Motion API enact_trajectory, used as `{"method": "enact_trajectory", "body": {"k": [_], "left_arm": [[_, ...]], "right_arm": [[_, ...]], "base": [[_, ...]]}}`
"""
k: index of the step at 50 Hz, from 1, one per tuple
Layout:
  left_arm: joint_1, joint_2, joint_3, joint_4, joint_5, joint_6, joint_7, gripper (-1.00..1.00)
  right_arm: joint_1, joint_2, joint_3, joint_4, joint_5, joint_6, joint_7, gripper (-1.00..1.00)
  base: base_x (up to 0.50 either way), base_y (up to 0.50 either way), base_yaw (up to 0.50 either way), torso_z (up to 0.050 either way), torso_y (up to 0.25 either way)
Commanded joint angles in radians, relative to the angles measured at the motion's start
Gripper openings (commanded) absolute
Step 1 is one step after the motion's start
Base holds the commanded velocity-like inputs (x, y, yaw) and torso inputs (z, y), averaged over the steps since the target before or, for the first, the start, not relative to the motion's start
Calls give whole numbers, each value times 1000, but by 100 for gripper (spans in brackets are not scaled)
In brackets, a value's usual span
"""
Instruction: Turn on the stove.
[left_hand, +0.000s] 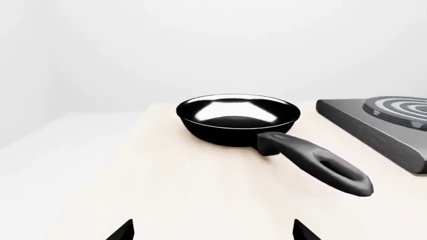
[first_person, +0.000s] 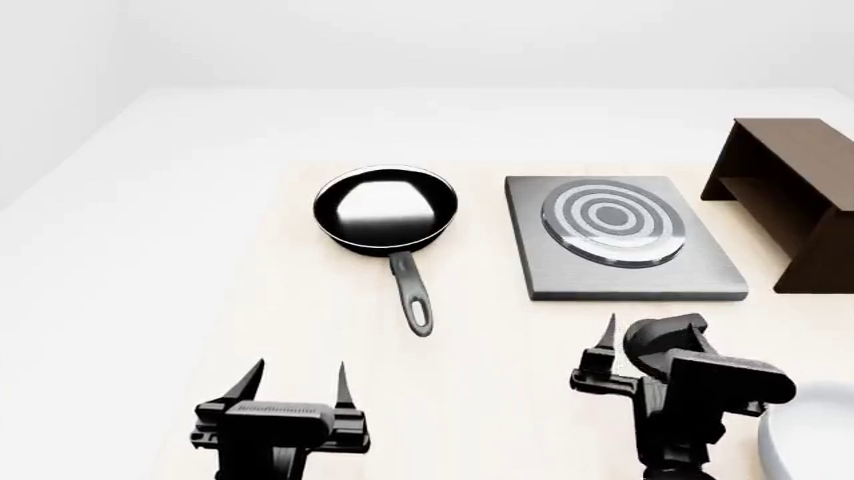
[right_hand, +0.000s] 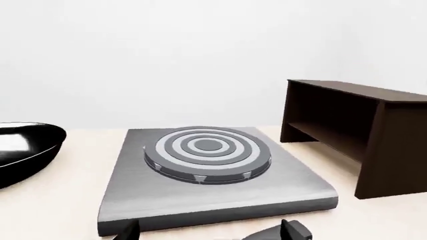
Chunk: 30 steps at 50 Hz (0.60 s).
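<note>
The stove's grey square hotplate (first_person: 622, 236) with raised ring coils lies on the table right of centre. It also shows in the right wrist view (right_hand: 213, 170) and at the edge of the left wrist view (left_hand: 380, 125). Its small black round knob (first_person: 663, 338) sits in front of the hotplate's near edge. My right gripper (first_person: 647, 342) is open at the knob. In the right wrist view the knob (right_hand: 270, 234) shows low between the tips, close to one finger (right_hand: 288, 227). My left gripper (first_person: 296, 378) is open and empty over bare table, near the front left.
A black frying pan (first_person: 384, 210) lies left of the hotplate, its handle (first_person: 412, 292) pointing toward me. A dark brown wooden shelf (first_person: 790, 195) stands right of the hotplate. A white rounded object (first_person: 810, 440) shows at the bottom right corner.
</note>
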Motion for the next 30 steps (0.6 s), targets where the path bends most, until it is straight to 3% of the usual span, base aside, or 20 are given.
{"method": "enact_trajectory", "body": {"k": [1,14,30], "left_arm": [[24,-13,9,49,11,-1,-15,100],[64,-27,35,114,59,12,-38,100],[90,-45,41,169,71,13,-54,100]], "right_arm": [[-202,0,-121,-366,-196,5,117,100],[-322,3,-176,-478,-305,-74,171,100],[-331,10,-187,-497,-313,-83,177,100]], "base": [[0,0,0,0,0],[0,0,0,0,0],[0,0,0,0,0]]}}
